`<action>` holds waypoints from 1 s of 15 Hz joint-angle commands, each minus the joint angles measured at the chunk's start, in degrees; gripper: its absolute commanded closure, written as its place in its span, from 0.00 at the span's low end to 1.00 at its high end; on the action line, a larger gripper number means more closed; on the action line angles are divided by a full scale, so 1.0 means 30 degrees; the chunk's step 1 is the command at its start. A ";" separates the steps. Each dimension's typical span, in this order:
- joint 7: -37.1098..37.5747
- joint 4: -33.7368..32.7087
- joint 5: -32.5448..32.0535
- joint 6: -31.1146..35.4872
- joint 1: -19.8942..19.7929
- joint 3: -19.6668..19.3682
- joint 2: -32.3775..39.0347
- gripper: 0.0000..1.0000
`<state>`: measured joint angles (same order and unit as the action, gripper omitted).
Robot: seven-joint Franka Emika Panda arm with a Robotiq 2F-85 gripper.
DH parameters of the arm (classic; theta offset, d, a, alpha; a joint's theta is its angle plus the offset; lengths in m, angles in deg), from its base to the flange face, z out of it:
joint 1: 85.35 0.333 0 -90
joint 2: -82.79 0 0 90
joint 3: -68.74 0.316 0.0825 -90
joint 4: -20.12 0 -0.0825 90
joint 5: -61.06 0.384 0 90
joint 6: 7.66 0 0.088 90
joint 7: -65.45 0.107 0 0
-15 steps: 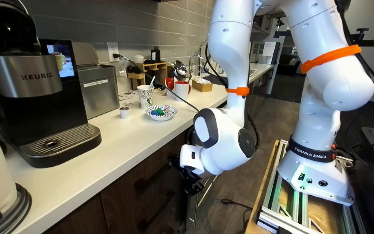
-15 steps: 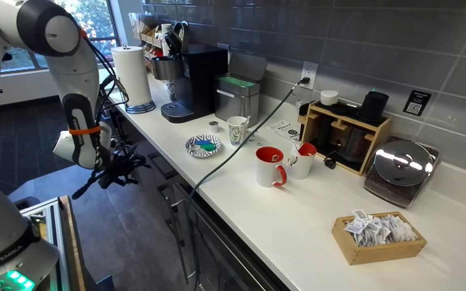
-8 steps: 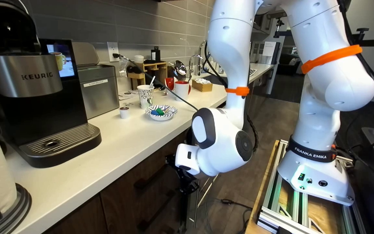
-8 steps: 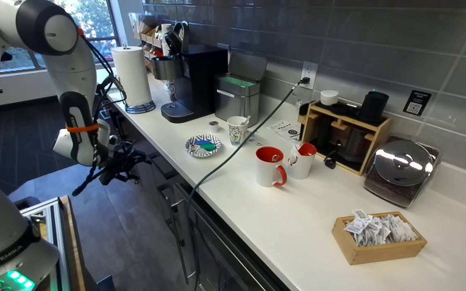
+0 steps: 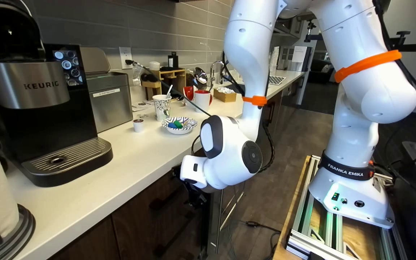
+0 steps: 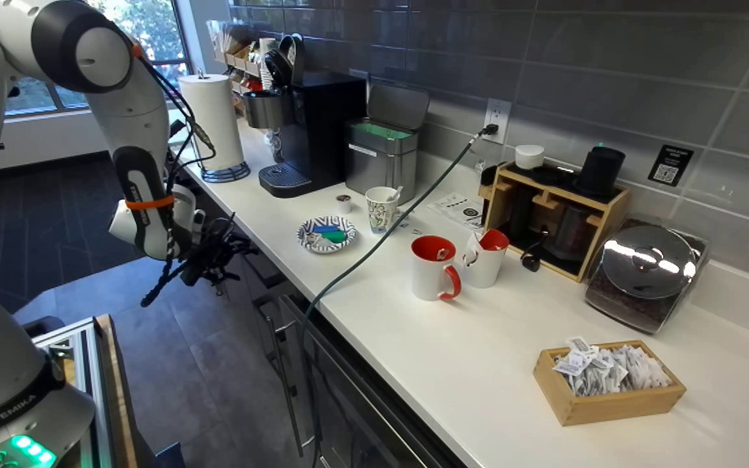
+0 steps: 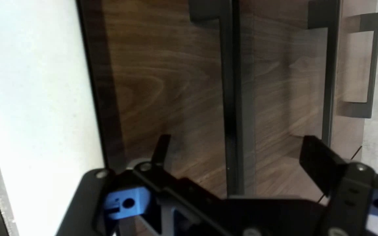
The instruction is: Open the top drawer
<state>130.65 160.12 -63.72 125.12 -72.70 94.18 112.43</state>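
Note:
The top drawer (image 7: 156, 82) is shut; its dark brown wood front lies just below the white counter edge, and its inside is hidden. Its long black bar handle (image 7: 231, 108) runs down the middle of the wrist view. My gripper (image 7: 237, 139) is open, with one finger on each side of the handle's line; I cannot tell whether it touches. In an exterior view the drawer front (image 5: 135, 211) and the dark handle (image 5: 157, 204) show left of the gripper (image 5: 190, 191). The gripper (image 6: 222, 250) also hangs by the counter front in an exterior view.
More drawer fronts with black handles (image 7: 330, 75) lie below. The white countertop (image 5: 146, 155) overhangs the drawers. A coffee machine (image 5: 60, 126), a patterned bowl (image 6: 326, 244) and red-white mugs (image 6: 432, 273) stand on it. A dark cable (image 6: 381, 240) crosses the counter and hangs over its edge.
The arm and gripper have moved along the counter front and closer to it, leftward in an exterior view. The gripper is also slightly higher. The drawer has not moved.

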 commanded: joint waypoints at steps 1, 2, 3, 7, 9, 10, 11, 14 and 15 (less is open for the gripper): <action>-0.1469 -0.1454 0.0303 0.1520 -0.0240 -0.0492 0.1570 0.00; -0.1669 -0.1648 0.0292 0.1851 -0.0293 -0.0546 0.1835 0.00; -0.1911 -0.1837 0.0343 0.2225 -0.0359 -0.0575 0.2097 0.00; -0.2808 -0.2772 0.0531 0.3068 -0.0702 -0.0810 0.3459 0.00; -0.3286 -0.2957 0.0925 0.3550 -0.1010 -0.0767 0.3789 0.00; -0.3787 -0.2842 0.1472 0.3889 -0.1142 -0.0758 0.3781 0.00; -0.4058 -0.2360 0.1668 0.4154 -0.1258 -0.0648 0.3393 0.00; -0.4679 -0.0170 0.2876 0.4798 -0.1470 -0.0337 0.1604 0.00; -0.4830 0.0536 0.3142 0.5211 -0.1532 -0.0163 0.1063 0.00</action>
<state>118.09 154.42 -58.66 137.64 -76.22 92.59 119.55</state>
